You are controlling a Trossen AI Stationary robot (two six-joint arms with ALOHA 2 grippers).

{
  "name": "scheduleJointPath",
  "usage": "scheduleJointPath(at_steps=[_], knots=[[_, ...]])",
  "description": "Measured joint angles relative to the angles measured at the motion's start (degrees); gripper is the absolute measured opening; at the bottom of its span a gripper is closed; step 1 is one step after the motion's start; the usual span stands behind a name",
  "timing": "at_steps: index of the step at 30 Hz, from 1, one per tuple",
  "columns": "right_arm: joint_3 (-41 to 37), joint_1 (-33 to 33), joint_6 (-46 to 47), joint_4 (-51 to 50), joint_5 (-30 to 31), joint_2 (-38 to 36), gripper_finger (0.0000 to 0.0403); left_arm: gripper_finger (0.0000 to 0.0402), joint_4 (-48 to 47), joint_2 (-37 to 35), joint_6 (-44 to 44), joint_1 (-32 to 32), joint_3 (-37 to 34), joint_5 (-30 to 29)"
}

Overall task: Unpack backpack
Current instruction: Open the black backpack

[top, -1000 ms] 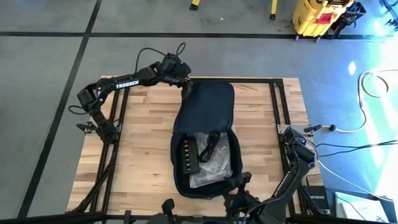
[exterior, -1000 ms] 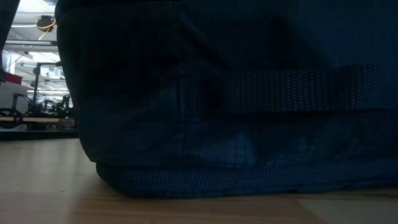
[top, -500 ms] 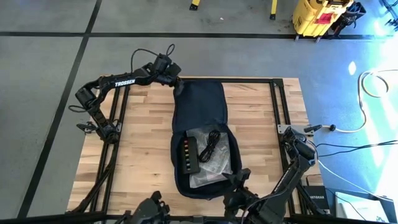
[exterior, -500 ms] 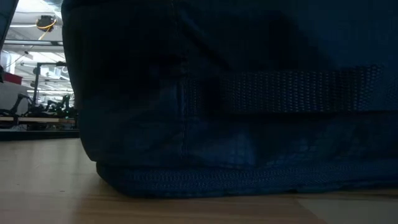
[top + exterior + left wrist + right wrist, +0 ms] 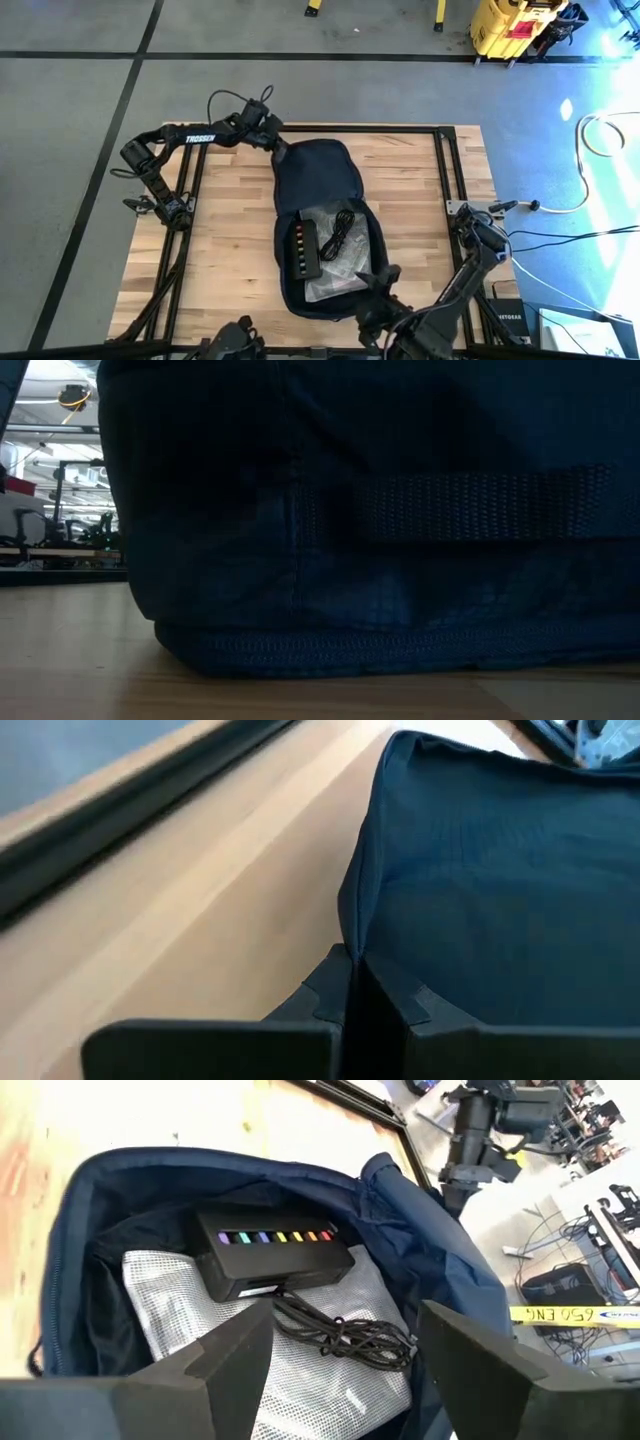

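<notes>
On pale wood table [image 5: 230, 240], soft navy backpack [image 5: 318, 175], left gripper [image 5: 276, 150] jaws pinching its flap, right gripper [image 5: 378, 290] jaws spread.

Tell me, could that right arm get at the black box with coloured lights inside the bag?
Probably yes. The backpack lies unzipped, and the black box sits uncovered on a mesh pouch. The right end effector is open just before it. Only the black cord lies between.
</notes>
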Motion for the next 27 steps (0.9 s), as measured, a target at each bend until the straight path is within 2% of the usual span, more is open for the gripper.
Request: scheduleJointPath(at_steps=[5,9,15,21,24,27], knots=[[-0.02,-1.05,-1.32,-0.02,-1.18,-0.15,0.0232,0.0,1.36,0.0,-0.26,-0.09,-3.41,1.0],[0.0,-1.78,-1.73,-0.02,-1.55,-0.17,0.0232,0.0002,4.92,0.0,-0.13,-0.04,-6.41,5.46],[0.0,-2.9,-3.34,-0.02,-2.59,-0.17,0.0232,0.0021,7.99,0.0,-1.5,-0.04,-9.39,7.07],[0.0,-4.64,-4.18,0.0,-3.93,-0.17,0.0232,0.0078,7.56,0.0,-0.61,-0.13,-9.97,9.56],[0.0,-5.51,-4.32,-0.02,-4.49,-0.17,0.0232,0.012,7.58,0.0,-0.32,-0.11,-9.97,13.02],[0.0,-5.97,-4.31,-0.02,-4.97,-0.17,0.0232,0.0169,7.45,-0.39,0.29,-0.12,-9.97,13.81]])
